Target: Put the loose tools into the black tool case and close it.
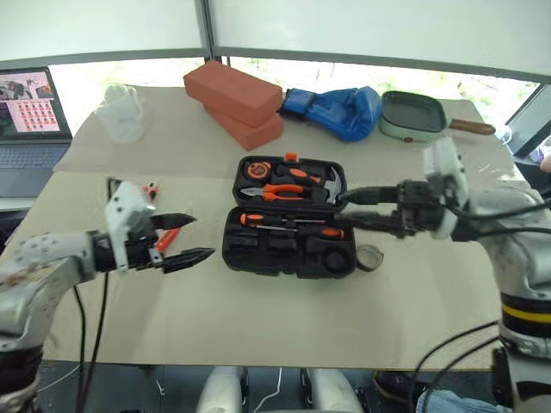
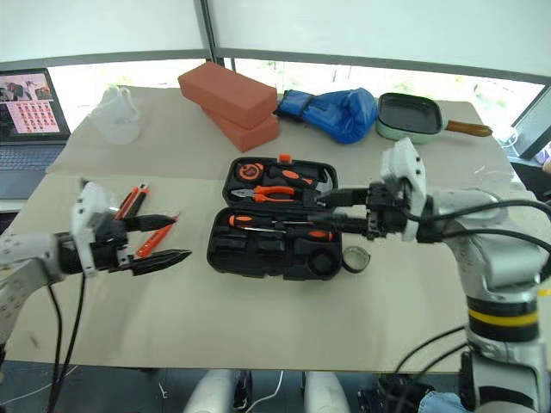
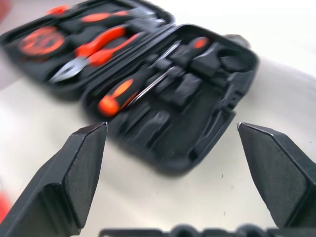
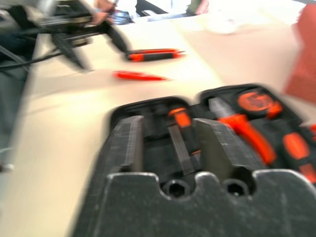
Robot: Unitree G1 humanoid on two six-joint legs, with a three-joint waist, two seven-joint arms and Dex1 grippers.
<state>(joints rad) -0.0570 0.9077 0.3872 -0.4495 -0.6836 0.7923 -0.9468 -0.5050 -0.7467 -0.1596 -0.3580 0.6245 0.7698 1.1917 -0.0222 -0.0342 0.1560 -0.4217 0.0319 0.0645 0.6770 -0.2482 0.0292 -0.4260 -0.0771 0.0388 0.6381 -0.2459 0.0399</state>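
The black tool case [image 1: 258, 258] lies open mid-table. Two black-and-orange screwdrivers [image 1: 293, 225] rest in its near half. Left of the case, on the table, lie the orange-and-black utility knife [image 2: 131, 200] and the thin orange screwdriver [image 2: 155, 237]. My left gripper [image 1: 202, 235] hovers open just left of the case, close over that thin screwdriver, with nothing between its fingers. My right gripper [image 1: 349, 211] reaches in from the right over the case's right end, fingers apart and empty. In the right wrist view the knife [image 4: 153, 53] and thin screwdriver [image 4: 138, 75] lie beyond the case.
The case's far half holds orange-handled pliers [image 1: 280, 191], a hammer and a tape measure. A tape roll [image 1: 368, 256] sits by the case's right corner. Two bricks [image 1: 234, 90], a blue glove [image 1: 340, 110], a green pan [image 1: 413, 116], a clear jug [image 1: 120, 112] and a laptop [image 1: 30, 120] line the back.
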